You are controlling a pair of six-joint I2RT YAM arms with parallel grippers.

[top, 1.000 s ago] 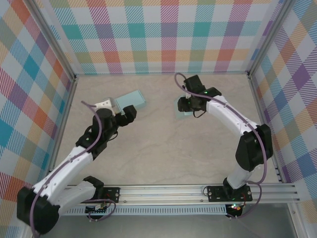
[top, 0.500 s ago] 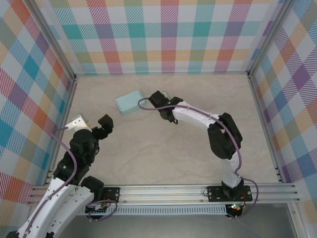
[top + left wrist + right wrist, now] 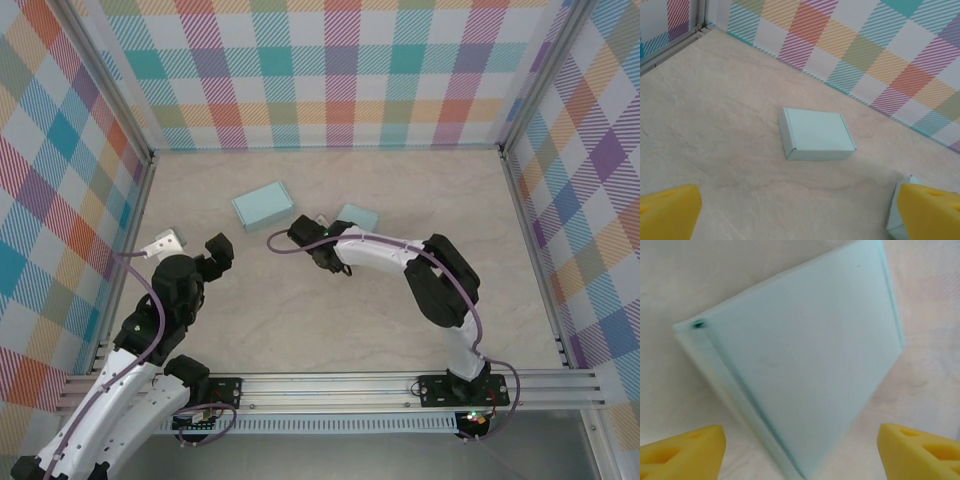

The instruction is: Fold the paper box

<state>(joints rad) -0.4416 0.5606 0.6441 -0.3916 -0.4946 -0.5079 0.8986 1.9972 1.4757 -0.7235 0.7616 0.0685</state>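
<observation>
Left wrist camera is looking out past the left gripper (image 3: 800, 212), its yellow fingers (image 3: 670, 212) standing wide apart and gripping nothing. Beyond them a closed paper box (image 3: 817, 135) is lying flat on the marbled table (image 3: 715, 125), near the checked wall (image 3: 865, 45). A second paper box (image 3: 896, 220) is peeking in at lower right, mostly hiding behind a finger and cut off by the frame edge. From the top camera it is sitting just beside the right forearm (image 3: 375, 245), apart from the closed one. Right wrist camera is crowding in close. The right gripper (image 3: 805, 450) is holding its pads spread, unpinched, with a blurry pale blue box spilling past the frame; which of the two boxes it is, I cannot tell.
</observation>
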